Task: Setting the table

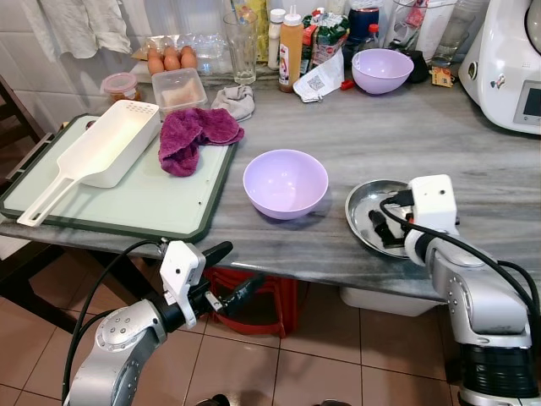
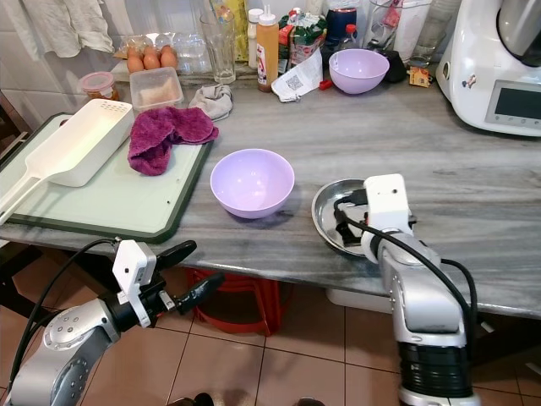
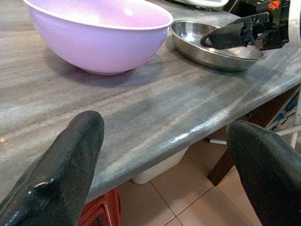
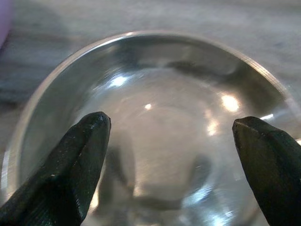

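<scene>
Grey veined stone counter (image 1: 439, 161), two bowls, both grippers spread and empty.

Nearest, at the counter edge over tiled floor: left gripper (image 1: 226, 275), long black fingers parted wide, holding nothing, aimed at the rounded stone lip. Just beyond that lip, ahead of those fingers: smooth lilac plastic bowl (image 1: 285, 182), round and deep, upright. Beside it, touching nowhere: shallow polished steel dish (image 2: 325, 210), round with a thin rim, mirror-bright inside. Over that dish: right gripper (image 4: 169, 155), black tapered fingers wide apart, tips down inside the rim, clamped on nothing. Farther off, left of the left gripper: pale green cutting board (image 1: 127, 207) with dark rim, carrying a white slotted plastic scoop (image 1: 97, 156) and a crumpled magenta terry cloth (image 1: 190, 135). Farthest back: second lilac bowl (image 1: 382, 69), clear drinking glass (image 1: 241, 46), brown eggs (image 1: 171, 59).
</scene>
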Controlling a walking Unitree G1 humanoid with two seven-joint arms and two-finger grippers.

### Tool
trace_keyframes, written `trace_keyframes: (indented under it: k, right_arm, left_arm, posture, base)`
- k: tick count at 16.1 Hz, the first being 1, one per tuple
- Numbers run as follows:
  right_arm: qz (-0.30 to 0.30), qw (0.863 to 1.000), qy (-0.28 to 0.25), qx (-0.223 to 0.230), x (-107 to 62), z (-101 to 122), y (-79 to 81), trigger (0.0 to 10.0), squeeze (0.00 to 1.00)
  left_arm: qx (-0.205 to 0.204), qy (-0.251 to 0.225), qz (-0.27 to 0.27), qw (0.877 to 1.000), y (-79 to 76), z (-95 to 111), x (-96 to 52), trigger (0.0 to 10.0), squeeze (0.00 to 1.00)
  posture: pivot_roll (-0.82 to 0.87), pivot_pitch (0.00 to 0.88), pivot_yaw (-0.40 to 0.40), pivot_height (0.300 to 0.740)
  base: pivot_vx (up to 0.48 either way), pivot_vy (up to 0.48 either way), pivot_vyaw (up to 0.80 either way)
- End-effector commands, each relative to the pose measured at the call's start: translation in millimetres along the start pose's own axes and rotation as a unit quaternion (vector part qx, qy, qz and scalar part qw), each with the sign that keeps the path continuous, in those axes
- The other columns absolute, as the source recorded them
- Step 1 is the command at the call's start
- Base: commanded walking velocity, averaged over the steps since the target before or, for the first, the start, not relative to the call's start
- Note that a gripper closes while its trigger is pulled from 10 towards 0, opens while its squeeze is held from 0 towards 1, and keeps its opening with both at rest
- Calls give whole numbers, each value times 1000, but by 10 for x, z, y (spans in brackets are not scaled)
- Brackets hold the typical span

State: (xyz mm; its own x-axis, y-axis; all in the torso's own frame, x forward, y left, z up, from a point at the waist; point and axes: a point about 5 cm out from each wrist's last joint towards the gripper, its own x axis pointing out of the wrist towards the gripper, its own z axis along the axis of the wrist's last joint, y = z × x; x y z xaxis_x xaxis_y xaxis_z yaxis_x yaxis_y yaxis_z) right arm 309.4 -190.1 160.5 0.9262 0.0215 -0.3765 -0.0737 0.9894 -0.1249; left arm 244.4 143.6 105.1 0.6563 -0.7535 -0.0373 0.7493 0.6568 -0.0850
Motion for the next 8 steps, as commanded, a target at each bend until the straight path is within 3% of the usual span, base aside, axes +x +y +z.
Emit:
trace_keyframes:
  k: [1,8]
  right_arm:
    - [20,1000,12,7,-1,-34,64,10000,0]
    - [65,997,25,33,21,-56,219,10000,0]
  left_arm:
    - [9,5,-12,1000,-24,11,-14,10000,0]
    - [10,2,-14,1000,-24,23,-14,10000,0]
  posture:
    - [-293,145,5,740]
    - [-285,143,4,740]
  base:
    - [0,0,0]
    - [0,0,0]
